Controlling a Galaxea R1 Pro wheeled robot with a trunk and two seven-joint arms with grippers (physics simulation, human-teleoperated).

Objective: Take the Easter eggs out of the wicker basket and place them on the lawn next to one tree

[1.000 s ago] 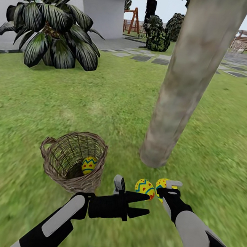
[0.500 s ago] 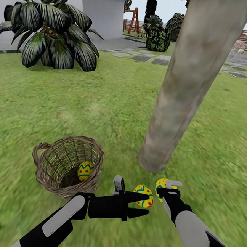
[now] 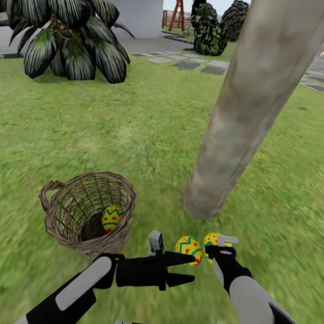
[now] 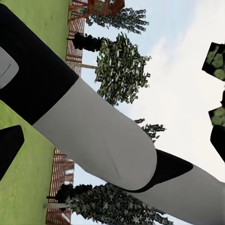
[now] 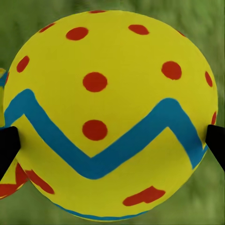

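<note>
My right gripper (image 3: 215, 245) is shut on one Easter egg (image 3: 212, 239), yellow with red dots and a blue zigzag, held low over the lawn (image 3: 150, 130) just in front of the tree (image 3: 217, 163). In the right wrist view that egg (image 5: 108, 117) sits between the two black fingertips (image 5: 7, 146). A second egg (image 3: 189, 248) lies on the grass beside it, near the trunk's foot. My left gripper (image 3: 186, 269) stands open and empty, pointing toward that egg. The wicker basket (image 3: 69, 222) rests on the grass to the left, tilted, with a third egg (image 3: 112, 217) inside.
A spiky palm-like plant (image 3: 65, 35) grows at the far left. A grey stepping-stone path (image 3: 188, 64) and dark shrubs (image 3: 211, 34) lie far behind, by the white house (image 3: 132, 5). Open grass stretches around the trunk and basket.
The whole view has shifted a little, so the basket and the palm plant sit further left in the picture. Both arms hold the same pose, and the right gripper still grips its egg.
</note>
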